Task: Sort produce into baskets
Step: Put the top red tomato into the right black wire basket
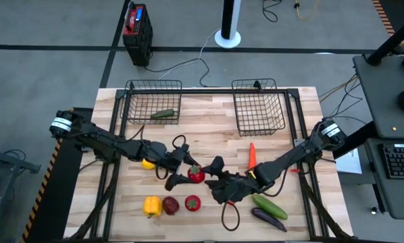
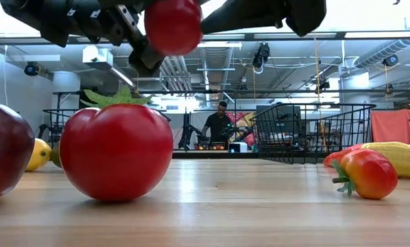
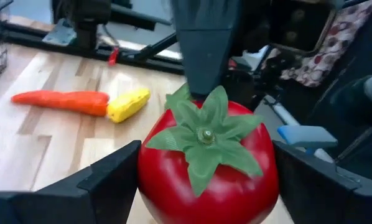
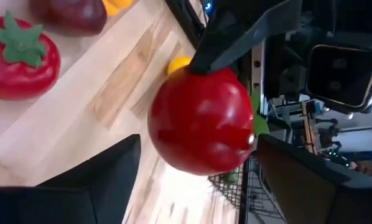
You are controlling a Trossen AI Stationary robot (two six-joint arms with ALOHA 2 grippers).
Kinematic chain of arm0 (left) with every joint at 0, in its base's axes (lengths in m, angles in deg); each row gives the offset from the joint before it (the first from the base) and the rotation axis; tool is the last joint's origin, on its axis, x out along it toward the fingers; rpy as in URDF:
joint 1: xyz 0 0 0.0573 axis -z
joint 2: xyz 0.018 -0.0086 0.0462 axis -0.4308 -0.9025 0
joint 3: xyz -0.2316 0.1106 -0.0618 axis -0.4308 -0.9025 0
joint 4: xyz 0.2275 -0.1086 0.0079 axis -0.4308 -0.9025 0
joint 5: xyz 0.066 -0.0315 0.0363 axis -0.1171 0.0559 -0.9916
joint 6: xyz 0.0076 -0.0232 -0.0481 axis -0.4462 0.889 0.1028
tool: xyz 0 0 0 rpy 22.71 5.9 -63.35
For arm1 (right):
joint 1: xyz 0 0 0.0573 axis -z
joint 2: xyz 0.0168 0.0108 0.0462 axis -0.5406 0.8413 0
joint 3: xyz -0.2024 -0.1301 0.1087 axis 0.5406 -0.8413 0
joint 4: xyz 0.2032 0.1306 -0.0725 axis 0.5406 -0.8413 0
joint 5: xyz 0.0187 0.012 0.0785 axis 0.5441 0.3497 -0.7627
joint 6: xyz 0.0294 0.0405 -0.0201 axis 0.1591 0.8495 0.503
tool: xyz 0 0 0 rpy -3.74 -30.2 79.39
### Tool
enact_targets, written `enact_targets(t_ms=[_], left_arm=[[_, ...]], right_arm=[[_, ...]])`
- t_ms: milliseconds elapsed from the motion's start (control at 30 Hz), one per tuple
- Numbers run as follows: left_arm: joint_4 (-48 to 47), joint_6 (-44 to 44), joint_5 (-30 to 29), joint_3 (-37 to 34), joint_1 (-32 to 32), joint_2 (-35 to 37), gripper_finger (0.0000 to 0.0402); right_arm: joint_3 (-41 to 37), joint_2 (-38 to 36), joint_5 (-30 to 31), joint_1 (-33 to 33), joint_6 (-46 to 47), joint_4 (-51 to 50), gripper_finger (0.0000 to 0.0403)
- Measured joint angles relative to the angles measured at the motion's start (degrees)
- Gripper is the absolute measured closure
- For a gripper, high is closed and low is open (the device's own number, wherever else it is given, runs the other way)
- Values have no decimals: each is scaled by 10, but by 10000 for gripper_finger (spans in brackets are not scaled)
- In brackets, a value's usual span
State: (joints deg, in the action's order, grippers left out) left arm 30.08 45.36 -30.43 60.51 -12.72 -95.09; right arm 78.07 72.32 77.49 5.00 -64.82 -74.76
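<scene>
A red tomato (image 1: 196, 175) with a green leaf cap is held above the middle of the table between my two grippers. My left gripper (image 1: 185, 170) reaches in from the table's left and is shut on it. My right gripper (image 1: 212, 177) reaches in from the right and is shut on the same tomato. The low view shows the tomato (image 2: 172, 24) well above the tabletop. Two black wire baskets stand at the far edge, the left basket (image 1: 153, 101) holding a green cucumber (image 1: 163, 114) and the right basket (image 1: 259, 104). My left gripper pinches the tomato by two opposite sides (image 3: 150, 180) between its two fingers. It comes about level from the table's left, and the leaf cap (image 3: 204, 134) faces its wrist. The tomato is lifted clear of the table. My right gripper pinches the tomato across its other two sides (image 4: 158, 143), near its fingertips. It comes from the table's right, crosswise to the left gripper's hold. One of its fingers (image 3: 204, 43) lies against the tomato behind the leaf cap. The tomato's smooth underside faces its wrist.
On the table lie a carrot (image 1: 251, 154), a yellow piece (image 1: 148, 163), a yellow pepper (image 1: 152, 206), a dark red piece (image 1: 169, 205), another tomato (image 1: 192, 202), a green cucumber (image 1: 269, 206) and an eggplant (image 1: 268, 219). A red-and-black box (image 1: 136, 30) stands beyond the table.
</scene>
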Motion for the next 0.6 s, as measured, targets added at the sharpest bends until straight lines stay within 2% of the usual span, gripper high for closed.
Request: enact_targets(t_ms=[200,400,600], left_arm=[[7,5,7,10,0,-1,88],[8,5,9,14,0,-2,88],[4,5,9,17,0,-2,88]], right_arm=[[14,0,-3,6,-26,4,85],[16,-1,-44,10,-51,22,99],[16,-1,-46,12,-57,24,119]])
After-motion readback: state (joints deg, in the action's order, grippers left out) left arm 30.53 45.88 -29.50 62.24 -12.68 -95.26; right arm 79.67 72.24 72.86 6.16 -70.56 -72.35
